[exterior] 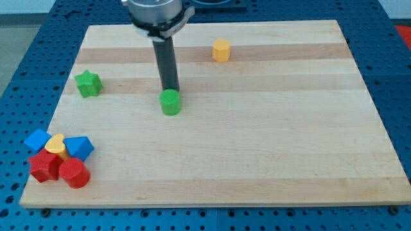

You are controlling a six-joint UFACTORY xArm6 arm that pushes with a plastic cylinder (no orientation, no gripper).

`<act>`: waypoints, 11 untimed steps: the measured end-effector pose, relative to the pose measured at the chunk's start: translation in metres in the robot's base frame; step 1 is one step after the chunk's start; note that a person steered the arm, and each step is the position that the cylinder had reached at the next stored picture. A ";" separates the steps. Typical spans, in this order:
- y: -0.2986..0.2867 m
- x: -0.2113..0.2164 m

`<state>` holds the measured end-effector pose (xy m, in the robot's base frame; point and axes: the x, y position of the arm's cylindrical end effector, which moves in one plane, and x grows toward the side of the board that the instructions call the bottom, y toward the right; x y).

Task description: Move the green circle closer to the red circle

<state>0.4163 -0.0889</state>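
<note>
- We carry no jaws, only a rod; my tip (170, 89) sits just behind the green circle (171, 102), on its top side, gripping nothing.
- That placement suits pushing it toward the red circle (74, 173), well apart at the surface's (257, 154) bottom-left.

My tip (171, 90) sits just behind the green circle (171, 102), touching or nearly. Bare wooden board (270, 147) lies btwn it and the red circle (74, 173) at bottom left. Red circle is hemmed by red star (44, 167), yellow heart (56, 145), two blue blocks (79, 147). Green star (88, 83) and yellow hexagon (221, 50) sit well off that lane.
</note>
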 end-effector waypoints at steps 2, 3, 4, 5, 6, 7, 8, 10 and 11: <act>-0.009 0.073; -0.009 0.078; 0.012 0.069; 0.047 0.076; 0.054 0.097; 0.035 0.101; -0.024 0.101; -0.040 0.102; -0.042 0.124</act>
<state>0.5405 -0.1306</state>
